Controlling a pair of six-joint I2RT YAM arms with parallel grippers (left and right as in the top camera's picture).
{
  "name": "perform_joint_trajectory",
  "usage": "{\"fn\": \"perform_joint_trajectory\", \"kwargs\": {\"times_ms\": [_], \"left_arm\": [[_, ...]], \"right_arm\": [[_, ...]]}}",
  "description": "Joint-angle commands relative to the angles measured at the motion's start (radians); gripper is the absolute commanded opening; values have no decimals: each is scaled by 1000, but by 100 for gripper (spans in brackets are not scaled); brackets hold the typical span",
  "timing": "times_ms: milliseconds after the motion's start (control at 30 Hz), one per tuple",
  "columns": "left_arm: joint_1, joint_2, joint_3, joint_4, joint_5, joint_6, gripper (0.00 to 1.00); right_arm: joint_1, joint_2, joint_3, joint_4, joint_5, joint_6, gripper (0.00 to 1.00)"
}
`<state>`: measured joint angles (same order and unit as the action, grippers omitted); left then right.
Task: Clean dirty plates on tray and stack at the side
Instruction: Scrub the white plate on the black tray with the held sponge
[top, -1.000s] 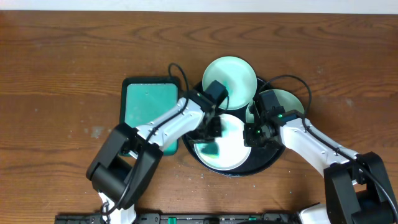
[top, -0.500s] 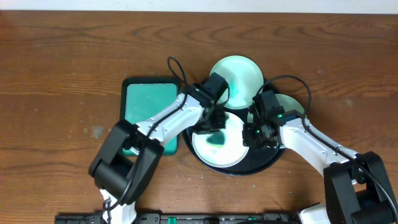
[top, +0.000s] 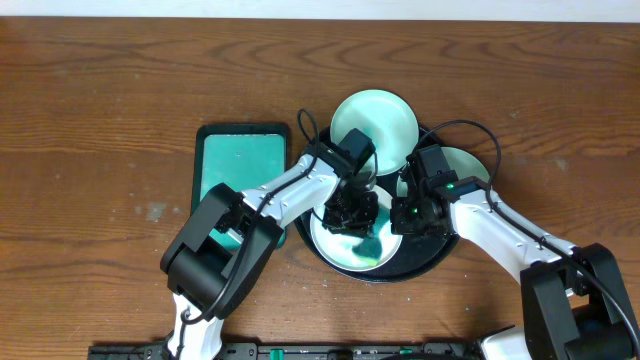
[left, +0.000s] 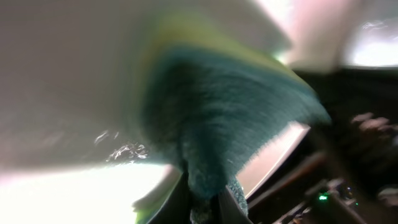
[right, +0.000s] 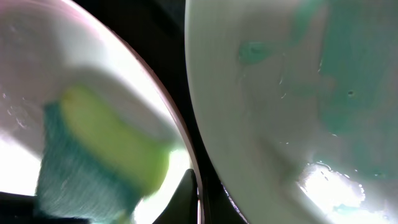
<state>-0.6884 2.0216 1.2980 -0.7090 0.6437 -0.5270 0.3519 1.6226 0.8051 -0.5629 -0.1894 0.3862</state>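
A teal-and-yellow sponge (left: 230, 118) is grasped by the left gripper (top: 355, 212) and pressed onto the near teal-smeared white round plate (top: 335, 250), which is seated in the large round glossy black tray (top: 440, 262). The right gripper (top: 408, 215) is clenched at that plate's right rim; whether the rim is pinched cannot be told. A far pale mint plate (top: 380, 120) and a right pale mint plate (top: 462, 165) are set along the tray's far side.
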Motion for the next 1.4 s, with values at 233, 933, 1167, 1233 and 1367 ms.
{"fn": "perform_joint_trajectory", "kwargs": {"times_ms": [233, 933, 1167, 1233, 1367], "left_arm": [[31, 19, 75, -169, -521, -103, 7], [0, 108, 142, 45, -52, 14, 7], [-31, 156, 142, 9, 183, 109, 7], [-31, 153, 142, -24, 183, 127, 7], [-30, 152, 142, -80, 85, 141, 7]], "right_arm": [[2, 35, -13, -5, 91, 3, 1], [2, 35, -13, -5, 91, 3, 1], [2, 35, -13, -8, 91, 3, 1], [2, 35, -13, -8, 91, 3, 1], [2, 35, -13, -8, 91, 3, 1]]}}
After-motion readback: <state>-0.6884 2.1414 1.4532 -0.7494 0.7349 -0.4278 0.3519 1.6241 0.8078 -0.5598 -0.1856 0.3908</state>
